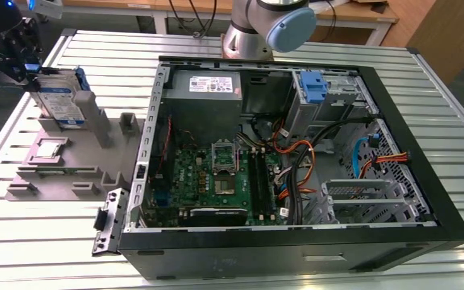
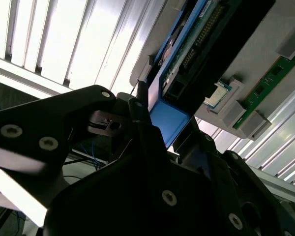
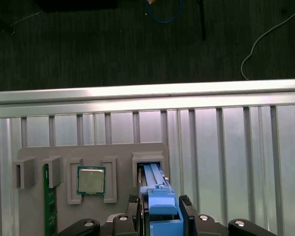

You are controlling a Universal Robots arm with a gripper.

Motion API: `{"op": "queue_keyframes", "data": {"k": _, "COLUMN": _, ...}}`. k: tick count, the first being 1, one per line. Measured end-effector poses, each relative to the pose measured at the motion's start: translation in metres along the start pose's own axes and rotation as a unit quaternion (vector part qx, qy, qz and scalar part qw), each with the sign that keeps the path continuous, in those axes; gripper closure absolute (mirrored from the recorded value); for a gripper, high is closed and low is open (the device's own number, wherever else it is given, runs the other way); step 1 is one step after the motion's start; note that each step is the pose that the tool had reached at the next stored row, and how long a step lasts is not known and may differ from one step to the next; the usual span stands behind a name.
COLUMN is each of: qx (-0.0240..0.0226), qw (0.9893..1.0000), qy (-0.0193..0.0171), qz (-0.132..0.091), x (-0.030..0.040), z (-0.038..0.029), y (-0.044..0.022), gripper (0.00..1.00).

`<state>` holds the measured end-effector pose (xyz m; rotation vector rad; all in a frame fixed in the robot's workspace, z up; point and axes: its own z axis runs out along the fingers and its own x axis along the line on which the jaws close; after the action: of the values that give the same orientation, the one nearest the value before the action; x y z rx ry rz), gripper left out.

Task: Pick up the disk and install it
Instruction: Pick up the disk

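Black gripper [image 1: 10, 57] sits at the upper left of the exterior view, at the far end of the disk [image 1: 61, 99]. The disk stands on edge in a slot of the grey fixture [image 1: 63, 175], its white-and-blue label facing the exterior camera. In the first wrist view the gripper [image 3: 162, 202] is closing on the disk [image 3: 155, 179]: one black finger is on each side of the blue bracket rail, not yet clamped on it. The second wrist view shows the fingers [image 2: 137, 115] beside a blue tab of the disk [image 2: 169, 118], and the drive's lower part is seated in the fixture.

A small square processor chip [image 3: 91, 180] lies flat in a pocket of the fixture [image 3: 123, 152] just beside the disk's slot, and a green memory stick [image 3: 49, 206] lies in a groove beyond it. The fixture rests on a slatted aluminium table [image 1: 38, 241]. The open computer case [image 1: 296, 151] fills the centre and right of the exterior view, well apart from the disk, with a grey drive cage with a blue latch [image 1: 316, 87] in its upper right corner
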<state>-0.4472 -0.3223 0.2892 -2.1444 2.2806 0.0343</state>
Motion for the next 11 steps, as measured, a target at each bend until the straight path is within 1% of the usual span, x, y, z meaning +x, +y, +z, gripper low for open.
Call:
{"op": "queue_keyframes", "data": {"k": 1, "qx": 0.0, "qw": 1.0, "qy": 0.0, "qz": 0.0, "x": 0.0, "z": 0.0, "y": 0.0, "gripper": 0.55}}
{"op": "queue_keyframes", "data": {"k": 6, "qx": 0.0001, "qw": 1.0, "qy": 0.0008, "qz": 0.0, "x": 0.0012, "z": 0.0001, "y": 0.0, "gripper": 0.55}}
{"op": "queue_keyframes", "data": {"k": 8, "qx": 0.0002, "qw": 1.0, "qy": 0.0023, "qz": 0.0, "x": 0.0023, "z": 0.0, "y": -0.0001, "gripper": 0.55}}
{"op": "queue_keyframes", "data": {"k": 10, "qx": 0.0003, "qw": 1.0, "qy": 0.0047, "qz": 0.0, "x": 0.0029, "z": -0.0001, "y": -0.0002, "gripper": 0.55}}
{"op": "queue_keyframes", "data": {"k": 11, "qx": 0.0003, "qw": 1.0, "qy": 0.0048, "qz": 0.0, "x": 0.0029, "z": -0.0001, "y": -0.0002, "gripper": 0.55}}
